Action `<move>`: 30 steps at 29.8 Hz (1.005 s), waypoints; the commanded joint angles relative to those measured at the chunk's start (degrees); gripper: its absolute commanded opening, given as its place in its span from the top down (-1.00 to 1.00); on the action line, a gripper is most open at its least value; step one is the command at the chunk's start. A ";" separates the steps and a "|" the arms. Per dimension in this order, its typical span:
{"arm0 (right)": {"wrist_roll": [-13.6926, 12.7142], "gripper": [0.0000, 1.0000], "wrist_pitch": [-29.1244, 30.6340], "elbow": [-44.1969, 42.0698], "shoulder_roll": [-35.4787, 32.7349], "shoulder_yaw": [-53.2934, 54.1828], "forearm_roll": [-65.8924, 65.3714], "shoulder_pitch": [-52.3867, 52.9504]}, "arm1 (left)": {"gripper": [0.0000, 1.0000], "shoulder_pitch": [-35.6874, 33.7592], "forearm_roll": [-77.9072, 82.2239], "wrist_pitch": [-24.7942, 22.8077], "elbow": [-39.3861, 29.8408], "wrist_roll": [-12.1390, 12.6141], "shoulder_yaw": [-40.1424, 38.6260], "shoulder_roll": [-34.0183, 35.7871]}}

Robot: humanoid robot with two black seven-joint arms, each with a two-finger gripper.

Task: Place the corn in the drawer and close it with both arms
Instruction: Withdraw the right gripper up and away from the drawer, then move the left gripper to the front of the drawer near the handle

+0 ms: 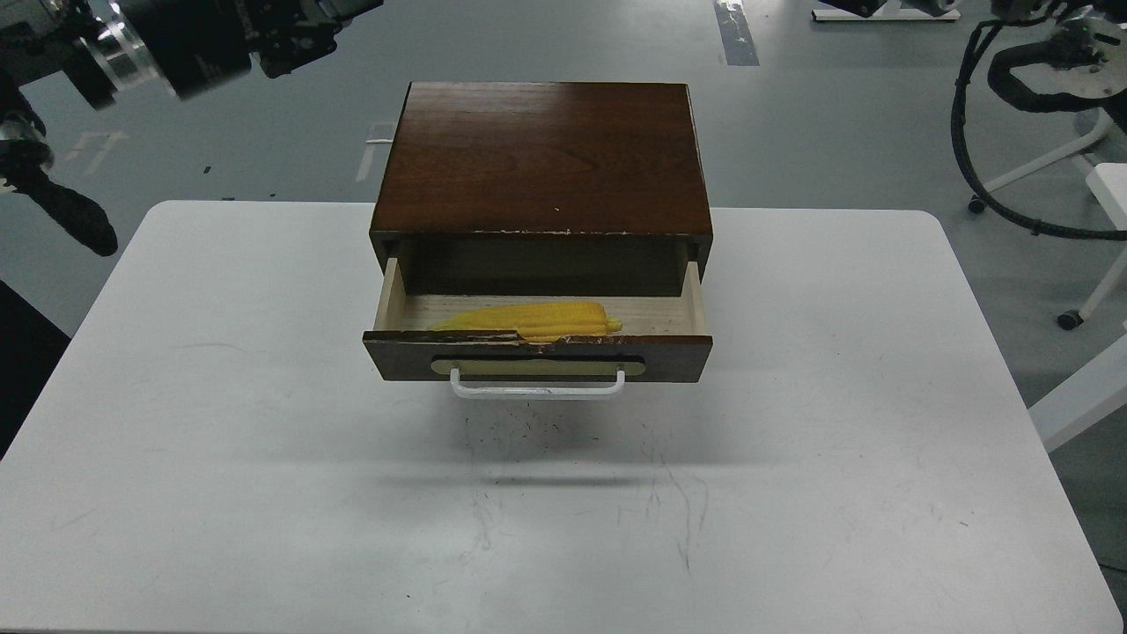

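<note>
The yellow corn (537, 319) lies lengthwise inside the open drawer (537, 352), close behind its chipped front edge. The drawer sticks out of the dark brown wooden box (546, 158) and has a white bar handle (537, 387). My left arm is raised at the top left, and its gripper (304, 31) is a dark blur far above and to the left of the box. Of my right arm, only cables and a joint (1048, 53) show at the top right. A dark sliver at the top edge (880, 7) may be its gripper. Neither gripper touches anything.
The box stands at the back middle of the white table (264, 440). A white chair base with wheels (1070, 321) stands on the grey floor off the table's right edge.
</note>
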 commanded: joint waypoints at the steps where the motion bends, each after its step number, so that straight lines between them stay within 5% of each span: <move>1: -0.07 -1.00 0.44 0.58 -1.36 0.77 5.26 -3.85 | -0.74 0.51 11.21 0.01 -8.42 -0.32 0.56 3.47; 10: 0.01 -1.00 0.79 -5.39 -1.37 9.37 24.40 -12.55 | -0.52 3.59 35.82 0.01 -14.66 -1.38 5.30 4.09; 12: 0.10 -1.00 1.23 -6.80 -0.75 11.83 26.26 -14.49 | -0.26 3.77 37.51 0.01 -14.85 -1.47 6.97 3.74; 19: 0.02 -1.00 2.81 -13.64 4.78 26.07 28.47 -19.85 | 0.11 4.21 44.97 0.01 -16.34 -1.55 13.83 4.17; 27: -1.13 -1.00 6.77 -20.87 8.65 24.68 27.85 -18.97 | 0.54 3.94 46.04 0.01 -20.29 -1.55 16.03 4.18; 30: -1.22 -1.00 7.12 -21.05 8.48 24.59 27.85 -19.94 | 1.00 4.20 46.04 0.01 -20.29 -1.55 16.21 3.47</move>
